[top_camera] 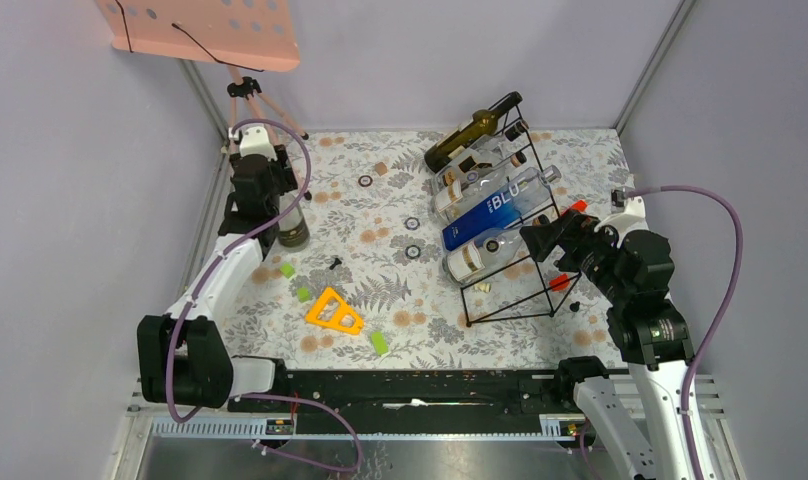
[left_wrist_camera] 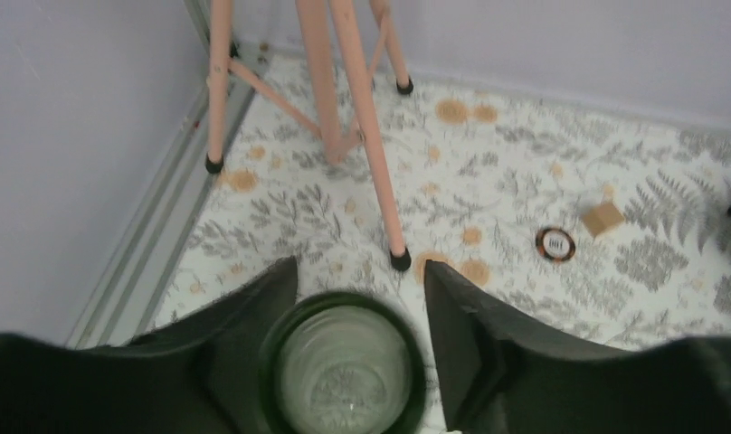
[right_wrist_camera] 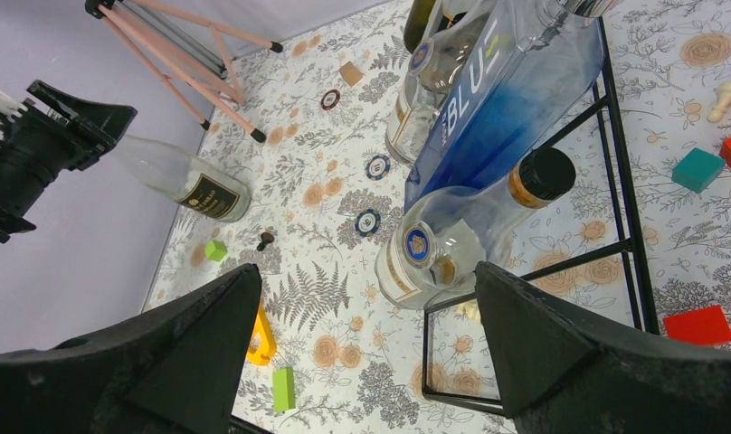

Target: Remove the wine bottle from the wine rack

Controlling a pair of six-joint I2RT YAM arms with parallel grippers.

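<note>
Right gripper (right_wrist_camera: 364, 276), jaws wide, faces wine rack (right_wrist_camera: 618, 136), likely lining up; left gripper (left_wrist_camera: 360, 267) releases wine bottle (left_wrist_camera: 344, 371) beside tripod (left_wrist_camera: 362, 117), apparently parking it.

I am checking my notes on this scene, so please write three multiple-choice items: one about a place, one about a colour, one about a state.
1. Where does the blue bottle lie?
A) on the wine rack
B) upright beside the tripod
C) at the table's near edge

2. What colour is the flat triangle?
A) green
B) orange
C) white

3. How is the right gripper?
A) shut on a bottle
B) out of view
C) open, holding nothing

Key: A, it rests among the rack's wires; B, it is plainly orange; C, its fingers stand wide apart and touch no bottle.
</note>
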